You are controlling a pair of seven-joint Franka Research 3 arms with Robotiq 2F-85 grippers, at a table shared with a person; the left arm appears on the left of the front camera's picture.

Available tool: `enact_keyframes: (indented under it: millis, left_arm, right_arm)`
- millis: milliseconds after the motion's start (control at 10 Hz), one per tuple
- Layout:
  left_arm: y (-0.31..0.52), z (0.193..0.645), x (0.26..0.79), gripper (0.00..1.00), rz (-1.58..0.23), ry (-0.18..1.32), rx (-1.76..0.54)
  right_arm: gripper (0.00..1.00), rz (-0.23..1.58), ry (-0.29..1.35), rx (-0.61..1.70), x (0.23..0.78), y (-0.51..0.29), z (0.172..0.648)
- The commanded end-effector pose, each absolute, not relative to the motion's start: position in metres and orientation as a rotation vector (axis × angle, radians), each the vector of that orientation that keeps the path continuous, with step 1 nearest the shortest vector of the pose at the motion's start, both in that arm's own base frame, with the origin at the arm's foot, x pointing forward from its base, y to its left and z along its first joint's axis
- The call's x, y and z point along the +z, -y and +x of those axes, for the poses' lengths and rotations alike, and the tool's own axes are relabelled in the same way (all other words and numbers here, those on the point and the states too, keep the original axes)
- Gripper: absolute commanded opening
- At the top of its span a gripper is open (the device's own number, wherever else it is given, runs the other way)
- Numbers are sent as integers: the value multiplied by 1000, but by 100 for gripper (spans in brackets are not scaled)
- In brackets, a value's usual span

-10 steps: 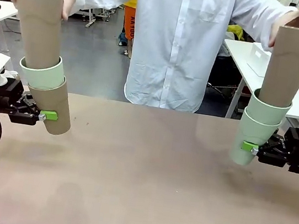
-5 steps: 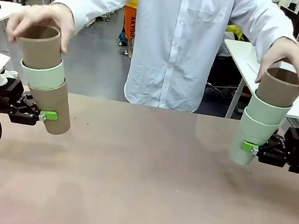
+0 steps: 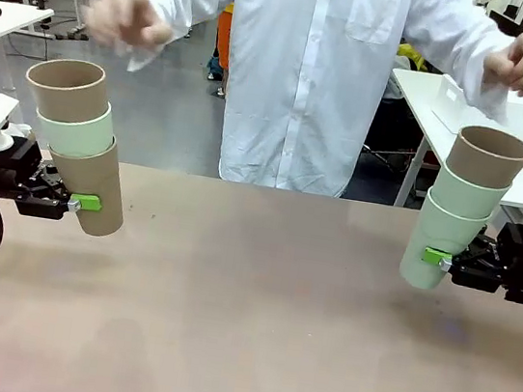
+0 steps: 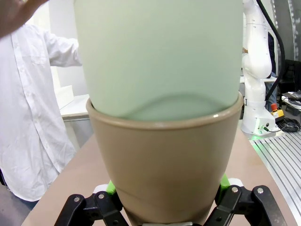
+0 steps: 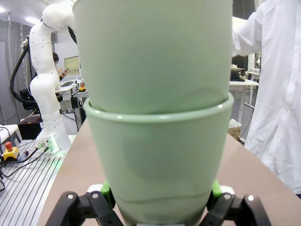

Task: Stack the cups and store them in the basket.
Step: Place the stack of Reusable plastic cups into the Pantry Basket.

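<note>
Front view: the left claw [image 3: 83,201] was clamped on the tan bottom cup [image 3: 96,182], with a mint cup [image 3: 74,131] and a tan top cup [image 3: 67,91] nested in it, held above the surface [image 3: 245,311]. The right claw [image 3: 438,257] gripped the bottom of a mint-mint-tan stack [image 3: 461,200]. The person's hands [image 3: 126,16] hung higher, touching neither.

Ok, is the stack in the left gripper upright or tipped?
Tilted: the stack leans top toward the robot's left; the left gripper clamps its bottom cup.

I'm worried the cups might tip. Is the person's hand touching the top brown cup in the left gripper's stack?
Apart. The front view shows the hand well above the top brown cup, with a clear gap between them.
</note>
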State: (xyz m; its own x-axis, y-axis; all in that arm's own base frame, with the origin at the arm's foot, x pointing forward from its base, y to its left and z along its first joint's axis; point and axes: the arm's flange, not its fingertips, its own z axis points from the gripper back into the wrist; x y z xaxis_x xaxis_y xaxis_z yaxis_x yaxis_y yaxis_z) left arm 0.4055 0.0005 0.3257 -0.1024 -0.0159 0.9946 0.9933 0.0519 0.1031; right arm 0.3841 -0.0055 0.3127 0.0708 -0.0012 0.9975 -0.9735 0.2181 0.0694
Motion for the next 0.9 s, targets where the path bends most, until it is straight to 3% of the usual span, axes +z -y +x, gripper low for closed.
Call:
enact_keyframes:
  millis: [0,800]
  left_arm:
    - [2,406,330,85,-1107,1322,-1246]
    - [2,406,330,85,-1107,1322,-1246]
  right_arm:
    - [85,1065,1255,1007,317,4,385]
    - [85,1065,1255,1007,317,4,385]
